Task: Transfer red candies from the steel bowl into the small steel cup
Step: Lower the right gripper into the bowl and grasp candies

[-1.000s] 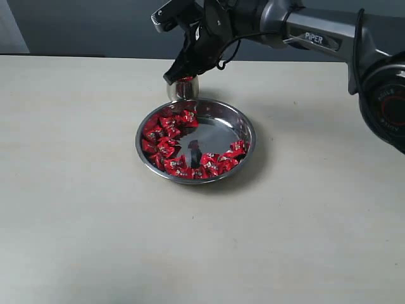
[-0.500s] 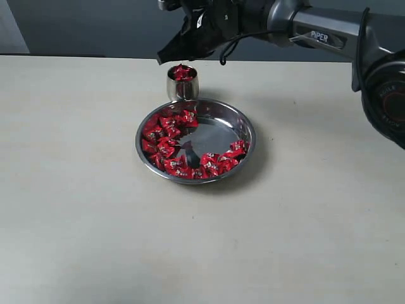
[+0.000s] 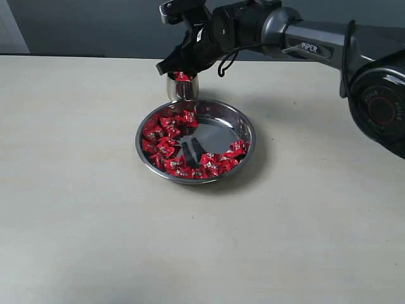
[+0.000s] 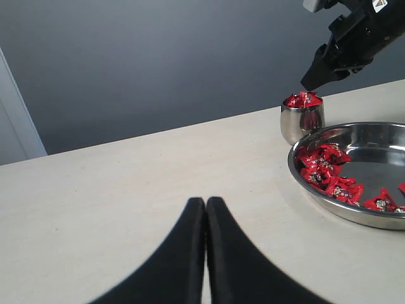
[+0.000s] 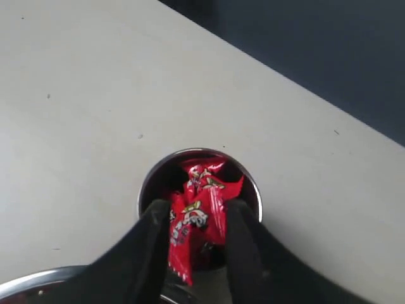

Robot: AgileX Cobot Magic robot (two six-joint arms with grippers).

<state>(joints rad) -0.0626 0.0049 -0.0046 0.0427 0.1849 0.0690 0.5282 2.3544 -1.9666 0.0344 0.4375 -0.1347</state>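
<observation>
Judged partly done, with much of the work remaining. Found the small steel cup (image 3: 182, 88) standing on the bench (image 3: 76, 190) between 11 and 12 o'clock of the steel bowl (image 3: 223, 130), just beside its rim, and heaped past its own rim with red candies (image 5: 202, 180). Counted many more lying in the bowl, banked in an arc from 12 o'clock round through 9 and 6 to about 4, leaving the middle and the 1-to-3 side bare steel. Doubted room in so full a cup for many more. Saw the right hand (image 3: 175, 69) poised directly over the cup's mouth, fingers (image 5: 149, 247) spread apart, a candy lying between them and seeming to touch both. Could not tell whether gripped or merely resting on the heap. Noted the left hand (image 4: 205, 202) well above the bench, outside the exterior view, well apart from bowl and cup, fingers pressed together on nothing.
</observation>
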